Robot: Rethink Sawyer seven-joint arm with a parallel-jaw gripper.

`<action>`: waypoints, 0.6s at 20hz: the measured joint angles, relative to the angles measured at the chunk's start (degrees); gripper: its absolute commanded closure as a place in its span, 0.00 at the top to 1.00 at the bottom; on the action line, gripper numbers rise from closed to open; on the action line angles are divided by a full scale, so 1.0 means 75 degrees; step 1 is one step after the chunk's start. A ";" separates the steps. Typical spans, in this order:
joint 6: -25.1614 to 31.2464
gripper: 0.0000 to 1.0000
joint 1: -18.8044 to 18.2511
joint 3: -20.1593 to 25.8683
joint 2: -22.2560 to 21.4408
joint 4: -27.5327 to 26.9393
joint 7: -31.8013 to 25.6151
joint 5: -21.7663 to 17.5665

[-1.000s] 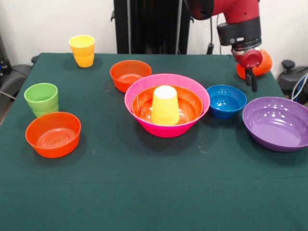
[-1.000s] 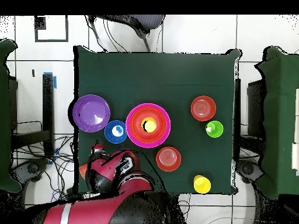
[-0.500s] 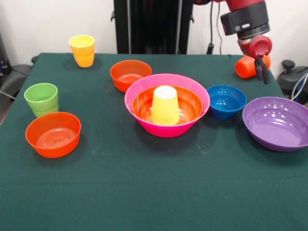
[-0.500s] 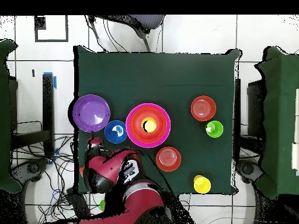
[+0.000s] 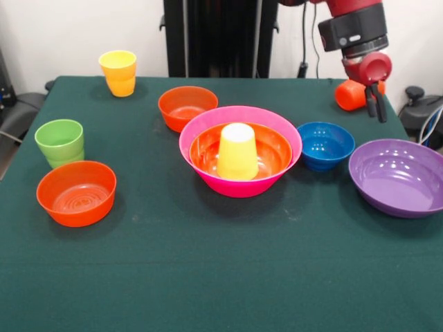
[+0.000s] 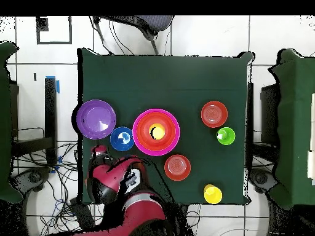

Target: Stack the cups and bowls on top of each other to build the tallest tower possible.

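The green surface [image 5: 208, 277] was seen below the fingers [image 5: 376, 105]; whether they were spread could not be told. The tower [image 5: 239, 155] stood well apart, the purple bowl [image 5: 400, 178] and blue bowl [image 5: 324, 145] nearer. An orange cup [image 5: 349, 95] lay just beside them.

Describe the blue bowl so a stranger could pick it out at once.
Find the big pink bowl at the middle of the green table. In the front view, the blue bowl sits just right of it, before the purple bowl. It is the only blue thing.

Green cloth surface [image 6: 160, 74]: glossy purple plastic bowl [image 6: 96, 118], small blue bowl [image 6: 122, 138] touching big pink bowl [image 6: 138, 142], which holds an orange bowl [image 6: 146, 125] and yellow cup [image 6: 157, 131].
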 measured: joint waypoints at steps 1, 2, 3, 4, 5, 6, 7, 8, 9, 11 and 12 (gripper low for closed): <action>0.0000 1.00 0.0132 -0.0105 0.0153 -0.0076 0.0000 0.0006; 0.0000 1.00 0.0174 -0.0138 0.0203 -0.0105 0.0000 0.0008; 0.0000 1.00 0.0227 -0.0181 0.0271 -0.0141 0.0000 0.0018; 0.0000 1.00 0.0281 -0.0225 0.0338 -0.0176 0.0000 0.0029; 0.0000 1.00 0.0357 -0.0297 0.0431 -0.0223 0.0000 0.0048; 0.0000 1.00 0.0405 -0.0343 0.0487 -0.0251 0.0000 0.0067; -0.0002 1.00 0.0469 -0.0413 0.0562 -0.0291 0.0000 0.0105; 0.0000 1.00 0.0499 -0.0445 0.0600 -0.0311 0.0000 0.0124; -0.0002 1.00 0.0552 -0.0509 0.0679 -0.0354 0.0000 0.0177; -0.0002 1.00 0.0592 -0.0559 0.0746 -0.0396 0.0000 0.0227; -0.0002 1.00 0.0617 -0.0594 0.0790 -0.0424 0.0000 0.0265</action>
